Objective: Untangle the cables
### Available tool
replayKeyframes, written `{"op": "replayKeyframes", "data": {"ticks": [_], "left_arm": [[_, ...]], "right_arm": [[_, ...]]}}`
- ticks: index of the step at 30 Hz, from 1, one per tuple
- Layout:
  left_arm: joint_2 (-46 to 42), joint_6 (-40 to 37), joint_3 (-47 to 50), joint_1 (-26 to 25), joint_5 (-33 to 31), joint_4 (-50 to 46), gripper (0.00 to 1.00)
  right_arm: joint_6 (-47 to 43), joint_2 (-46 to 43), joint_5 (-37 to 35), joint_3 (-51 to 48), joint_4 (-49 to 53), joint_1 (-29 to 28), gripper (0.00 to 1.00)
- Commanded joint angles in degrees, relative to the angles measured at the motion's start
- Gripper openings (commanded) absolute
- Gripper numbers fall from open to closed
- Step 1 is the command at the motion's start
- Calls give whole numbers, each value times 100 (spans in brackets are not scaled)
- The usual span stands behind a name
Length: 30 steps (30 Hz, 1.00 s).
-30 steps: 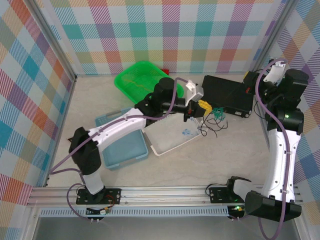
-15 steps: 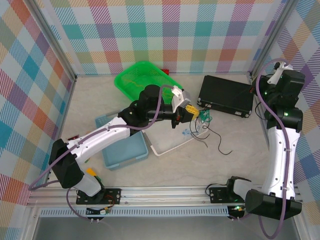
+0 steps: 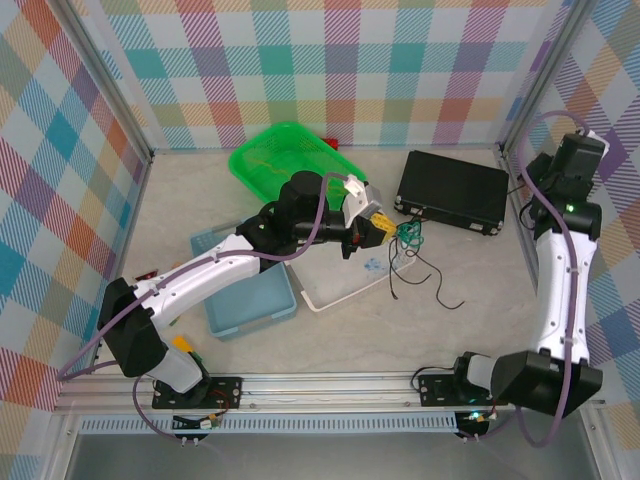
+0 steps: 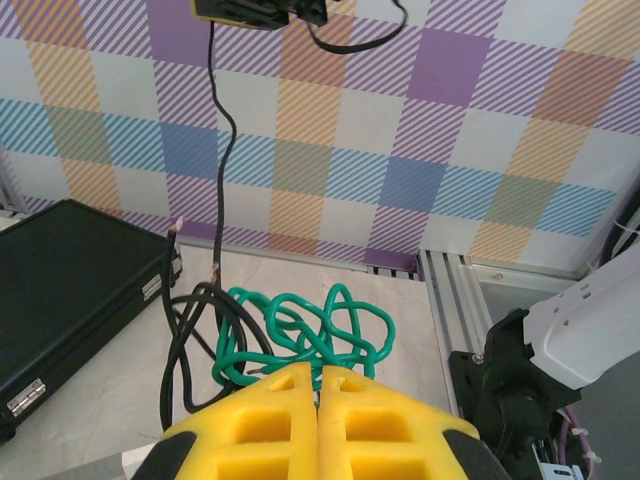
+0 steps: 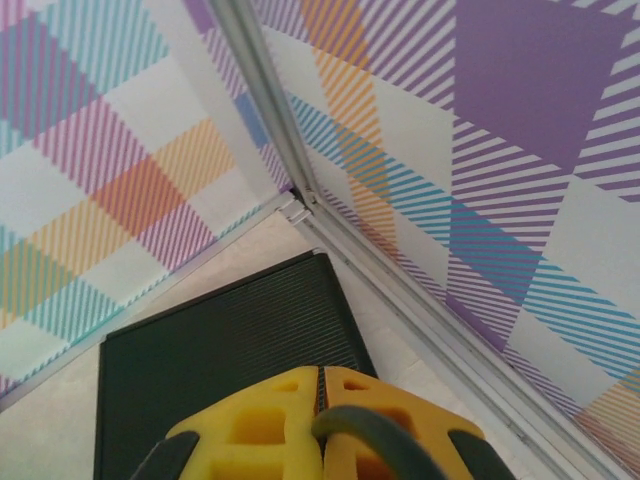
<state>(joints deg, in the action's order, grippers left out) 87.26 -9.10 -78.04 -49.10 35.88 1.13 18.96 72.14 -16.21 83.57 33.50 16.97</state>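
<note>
A green cable (image 4: 300,335) lies in a small knot just past my left gripper (image 4: 320,372), which is shut on one of its loops. From above, the knot (image 3: 408,233) sits mid-table at the fingertips of the left gripper (image 3: 384,228). Black cable (image 4: 188,345) loops against the knot's left side, and a black strand (image 3: 440,290) trails toward the front. My right gripper (image 5: 320,372) is raised high by the far right corner, shut, with a dark cable (image 5: 400,432) running across its fingers. In the left wrist view a black strand (image 4: 222,150) hangs down from it.
A black case (image 3: 450,188) lies behind the knot. A green basket (image 3: 285,155) stands at the back, a blue tray (image 3: 250,295) under my left arm, and a clear tray (image 3: 345,285) beside it. Plaid walls and metal frame rails enclose the table.
My left arm has drawn back to the left with the green knot. My right arm has lowered and swung toward the far right corner, and the black strand now lies stretched out on the table.
</note>
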Motion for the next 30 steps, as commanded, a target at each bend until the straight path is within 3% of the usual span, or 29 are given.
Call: {"op": "replayKeyframes", "data": {"ticks": [1,4,12,19,30], "left_arm": [[-219,-131,-256,5,17,-115,0],[-430,212,-297,238,-4,-163,0],[-1075,-23,-787,770,-377,-1318,0],[-1404,620,-950,1628,-218,-1032,0],[-1319,1225,-1991,3019,-569,-1262,0]], "right_arm": [[396,268,-362,384,-110,193,0],[572,522,-226,552,45,271,0],[787,478,315,347,125,254,0],[879,483,1334,541,152,195,0],[946,695,1892,1155,-125,-817,0]]}}
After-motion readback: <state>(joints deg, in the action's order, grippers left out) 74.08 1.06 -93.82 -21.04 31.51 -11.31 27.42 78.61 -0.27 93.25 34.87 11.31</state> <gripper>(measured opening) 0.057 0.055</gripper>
